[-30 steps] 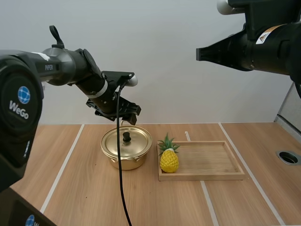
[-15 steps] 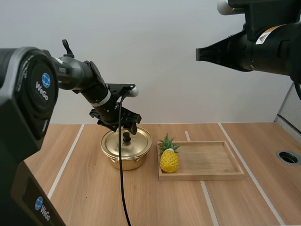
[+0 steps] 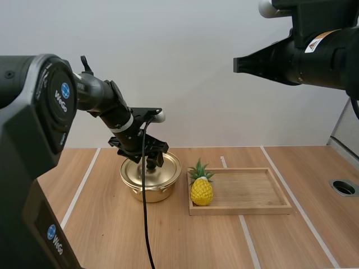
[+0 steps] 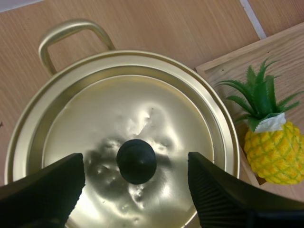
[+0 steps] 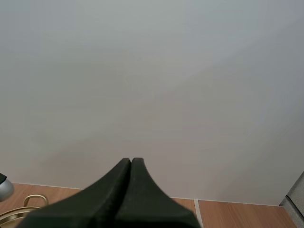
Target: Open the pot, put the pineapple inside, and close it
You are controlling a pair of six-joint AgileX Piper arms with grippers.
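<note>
A gold pot stands on the table with its lid on, and the lid's black knob is at its middle. My left gripper hangs open just above the lid; its two fingers stand on either side of the knob without touching it. A yellow pineapple with green leaves stands at the left end of the wooden tray, right of the pot; it is also beside the pot's rim as the pineapple. My right gripper is held high in the air, shut on nothing.
The wooden tray's right part is bare. A round dark hole sits in the table at the far right. White lines run across the tabletop.
My left gripper has come down, from above and behind the pot to just over the lid knob. The right arm, pot and pineapple have not moved.
</note>
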